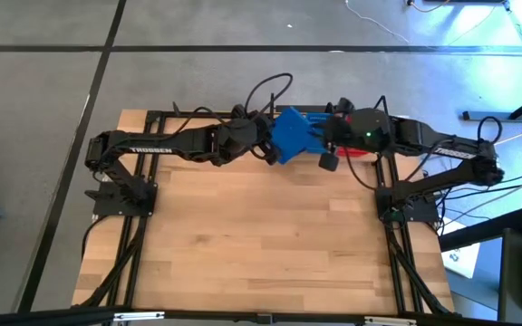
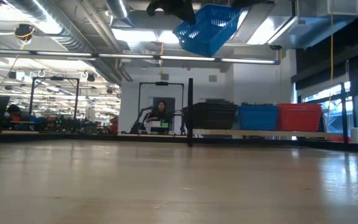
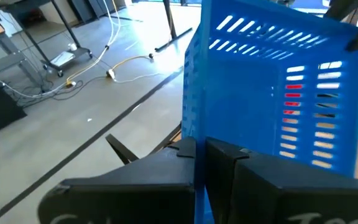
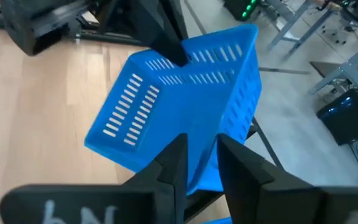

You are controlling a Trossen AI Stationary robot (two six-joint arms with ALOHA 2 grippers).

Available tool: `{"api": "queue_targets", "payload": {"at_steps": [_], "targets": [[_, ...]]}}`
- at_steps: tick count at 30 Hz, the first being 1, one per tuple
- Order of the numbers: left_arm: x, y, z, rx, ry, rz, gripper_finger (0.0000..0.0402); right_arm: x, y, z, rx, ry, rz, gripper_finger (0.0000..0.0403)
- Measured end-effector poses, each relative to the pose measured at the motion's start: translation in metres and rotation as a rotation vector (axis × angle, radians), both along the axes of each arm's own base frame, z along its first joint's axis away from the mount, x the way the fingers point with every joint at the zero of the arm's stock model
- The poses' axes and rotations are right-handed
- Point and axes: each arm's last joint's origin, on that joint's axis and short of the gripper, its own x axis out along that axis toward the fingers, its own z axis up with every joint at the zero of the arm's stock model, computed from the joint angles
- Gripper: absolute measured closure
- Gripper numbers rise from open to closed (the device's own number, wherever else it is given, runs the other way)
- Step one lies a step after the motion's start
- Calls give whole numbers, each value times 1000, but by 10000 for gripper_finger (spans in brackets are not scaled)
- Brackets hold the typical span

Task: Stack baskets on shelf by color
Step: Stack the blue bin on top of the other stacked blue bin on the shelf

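A blue basket (image 1: 293, 134) hangs tilted high above the table's far edge, also showing in the low view (image 2: 207, 28). My left gripper (image 1: 267, 142) is shut on it from the table's left. My right gripper (image 4: 201, 146) comes from the right and is open, its two fingers standing on either side of the basket's near wall (image 4: 197, 168); I cannot tell whether they touch it. On the shelf (image 2: 260, 132) below stand black baskets (image 2: 210, 115), blue baskets (image 2: 258, 117) and red baskets (image 2: 299, 116), side by side on the board. My left gripper pinches one wall of the blue basket (image 3: 199, 163) between its two fingers, the wall showing edge-on between them. The fingers come nearly level from the table's left. The basket is lifted clear of shelf and table and sits tilted, one corner lowest.
The shelf's black upright post (image 2: 190, 112) stands left of the black baskets. The wide wooden tabletop (image 1: 261, 235) stretches toward the near edge. Cables lie on the floor beyond the table (image 3: 104, 62). A person (image 2: 161, 112) sits far back in the room.
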Motion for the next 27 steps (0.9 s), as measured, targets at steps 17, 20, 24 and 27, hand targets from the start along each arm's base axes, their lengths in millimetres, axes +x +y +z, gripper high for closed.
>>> {"api": "queue_targets", "payload": {"at_steps": [17, 20, 24, 27], "targets": [[1, -9, 0, 36, 37, -39, 387, 13, -5, -10, -30, 34, -121, 393], [1, -9, 0, 31, 30, -43, 371, 13, -5, -10, -28, 33, -121, 385], [1, -9, 0, -1, -3, -36, 350, 13, -5, -10, -24, 32, -115, 392], [1, -8, 1, -13, -18, -33, 336, 14, -4, -10, -15, 32, -97, 397]]}}
